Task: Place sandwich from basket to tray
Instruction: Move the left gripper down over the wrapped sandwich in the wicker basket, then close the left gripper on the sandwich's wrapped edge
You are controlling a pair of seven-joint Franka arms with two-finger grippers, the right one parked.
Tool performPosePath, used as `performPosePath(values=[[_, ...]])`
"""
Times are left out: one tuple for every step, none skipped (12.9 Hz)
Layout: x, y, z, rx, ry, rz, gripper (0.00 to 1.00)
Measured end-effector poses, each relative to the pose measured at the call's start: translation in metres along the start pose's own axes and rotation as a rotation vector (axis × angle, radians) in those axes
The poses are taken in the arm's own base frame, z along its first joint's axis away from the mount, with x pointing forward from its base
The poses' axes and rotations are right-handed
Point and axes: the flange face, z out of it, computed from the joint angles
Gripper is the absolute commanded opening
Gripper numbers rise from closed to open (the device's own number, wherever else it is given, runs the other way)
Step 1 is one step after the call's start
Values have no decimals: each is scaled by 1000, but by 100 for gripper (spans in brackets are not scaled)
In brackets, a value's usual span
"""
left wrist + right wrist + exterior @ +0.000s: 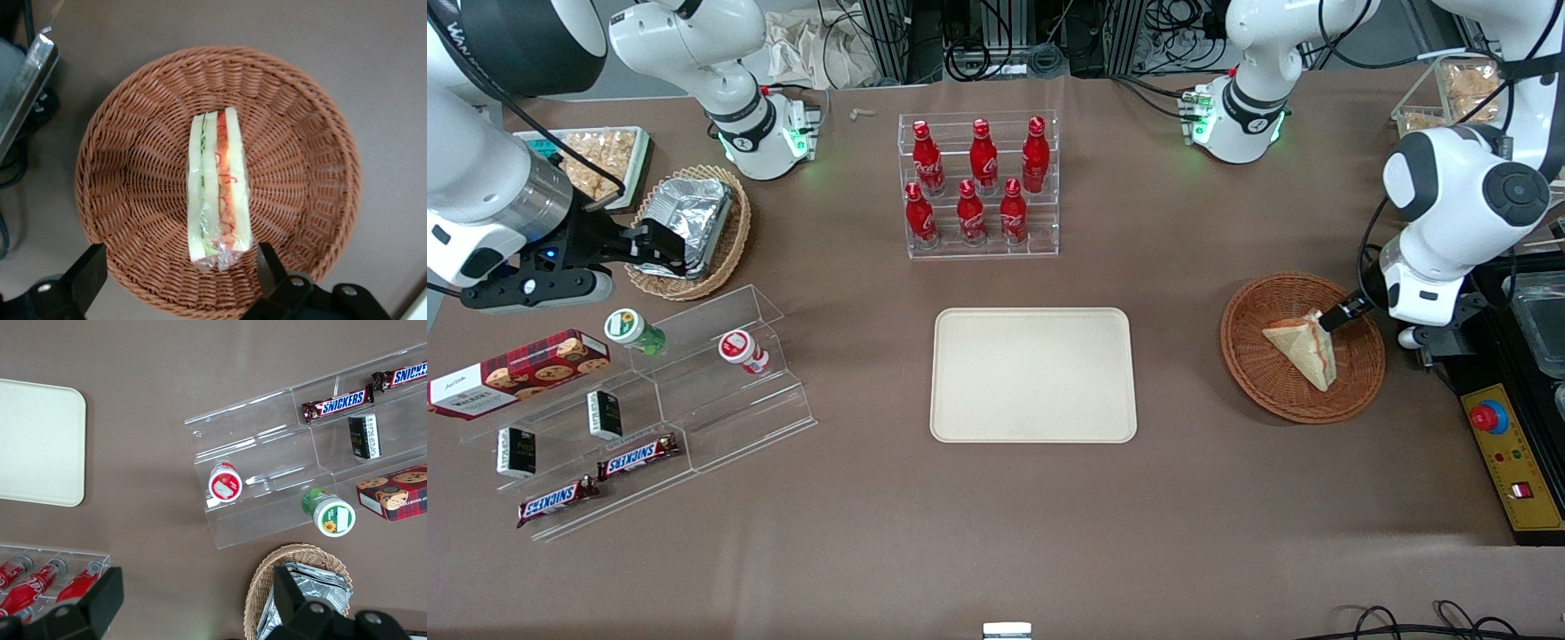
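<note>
Front view: we find the working left arm folded at its end of the table, its white wrist housing angled down over the rim of the basket [1303,347], and the gripper [1336,317] poised above the sandwich [1304,352]. Only one dark fingertip shows here; how near it is to the bread, we cannot tell. The sandwich lies in the basket, a pale wedge with its point toward the front camera. The tray [1033,374] sits at mid-table with nothing on it, well apart from the basket, toward the parked arm's end. Farther from the camera than the tray we note a clear rack of red bottles [980,185]. Left wrist view: we look straight down into the basket [307,153], with the sandwich [219,190] standing on edge, its cut side up and showing green, orange and red filling under clear wrap. The gripper [180,267] is spread wide, released, its two dark fingers [85,272] apart, their height over the sandwich unclear to us; nothing is gripped. Right wrist view: we see a corner of the tray [40,443], the stepped acrylic shelves [287,463] holding snack bars and small tubs, and a tan basket with a foil packet [303,597].
</note>
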Motion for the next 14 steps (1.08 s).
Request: performPosePath(values=[[-2, -2, 8, -2, -2, -10, 100], [-2, -2, 13, -3, -7, -27, 100], [-2, -2, 17, -4, -9, -50, 100], [-1, -1, 19, -8, -4, -77, 100], [0, 1, 22, -13, 2, -100, 100], [0, 3, 26, -16, 3, -113, 100], [0, 4, 29, -16, 2, -120, 100], [0, 5, 30, -18, 3, -124, 100], [0, 5, 31, -22, 9, -126, 100], [0, 5, 33, -25, 15, -126, 100], [-2, 5, 36, -31, 25, -127, 100], [-5, 3, 39, -36, 35, -127, 100], [-8, 2, 43, -40, 42, -127, 100], [-10, 1, 46, -43, 46, -127, 100]])
